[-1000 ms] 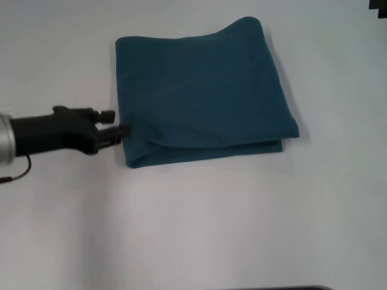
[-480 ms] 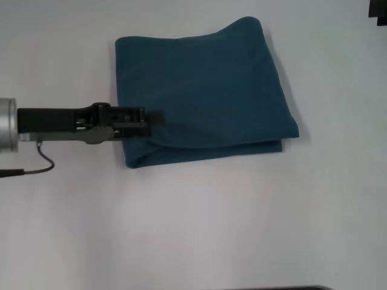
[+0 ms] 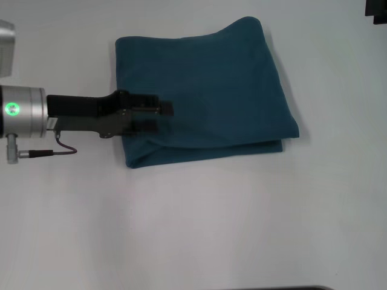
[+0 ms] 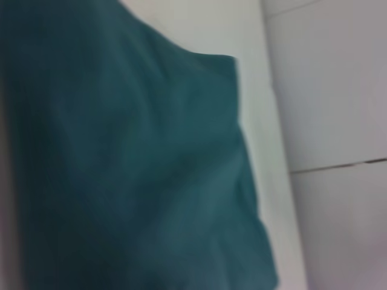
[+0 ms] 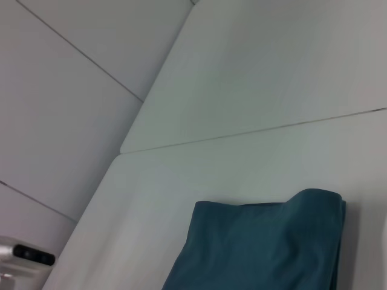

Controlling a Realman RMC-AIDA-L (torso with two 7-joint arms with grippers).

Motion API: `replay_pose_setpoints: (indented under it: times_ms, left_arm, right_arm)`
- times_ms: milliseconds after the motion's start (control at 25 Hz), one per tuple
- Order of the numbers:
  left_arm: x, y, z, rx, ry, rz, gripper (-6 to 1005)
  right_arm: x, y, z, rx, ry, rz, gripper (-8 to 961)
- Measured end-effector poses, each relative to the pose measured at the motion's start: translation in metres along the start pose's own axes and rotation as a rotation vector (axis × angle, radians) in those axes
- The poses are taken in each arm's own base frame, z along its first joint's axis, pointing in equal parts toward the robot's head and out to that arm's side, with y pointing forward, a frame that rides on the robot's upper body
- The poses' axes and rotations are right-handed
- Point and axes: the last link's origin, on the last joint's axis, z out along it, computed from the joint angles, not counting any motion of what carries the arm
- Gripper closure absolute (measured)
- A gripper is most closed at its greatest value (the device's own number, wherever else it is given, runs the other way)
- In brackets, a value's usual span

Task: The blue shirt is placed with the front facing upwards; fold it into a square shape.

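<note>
blue shirt [image 3: 205, 90] lies folded into a rough square toward the far edge of the worktop [image 3: 199, 229], layered edges along its near side; soft, light, limp cloth, likely to sag and slide over itself, so best taken at a layered edge or corner, pinching all plies; left gripper [image 3: 162, 109] over the shirt's left edge, fingers part open; versus a second ago it has moved from beside that edge to reach in over the cloth; right gripper not visible.
</note>
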Motion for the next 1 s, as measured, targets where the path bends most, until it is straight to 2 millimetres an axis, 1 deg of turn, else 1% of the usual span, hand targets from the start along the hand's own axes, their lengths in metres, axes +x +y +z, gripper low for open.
replay_pose_setpoints:
  times_ms: [280, 640, 760, 920, 1000]
  left_arm:
    - [0.003, -0.012, 0.003, 0.082, 0.020, -0.014, 342]
    - [-0.007, -0.020, 0.004, 0.127, -0.029, -0.014, 343]
    - [-0.008, -0.015, -0.002, 0.095, -0.040, -0.005, 343]
    - [-0.002, -0.003, -0.019, 0.039, -0.018, 0.022, 343]
    - [0.001, -0.001, -0.024, 0.034, -0.003, 0.030, 343]
  right_arm:
    - [-0.001, 0.001, 0.000, -0.001, 0.000, -0.004, 355]
    - [-0.004, 0.002, -0.001, 0.002, -0.003, -0.013, 355]
    - [-0.005, 0.003, 0.000, 0.002, -0.002, -0.015, 355]
    - [-0.006, 0.005, 0.000, -0.003, 0.001, -0.018, 355]
    - [-0.006, 0.005, 0.000, -0.005, 0.003, -0.019, 355]
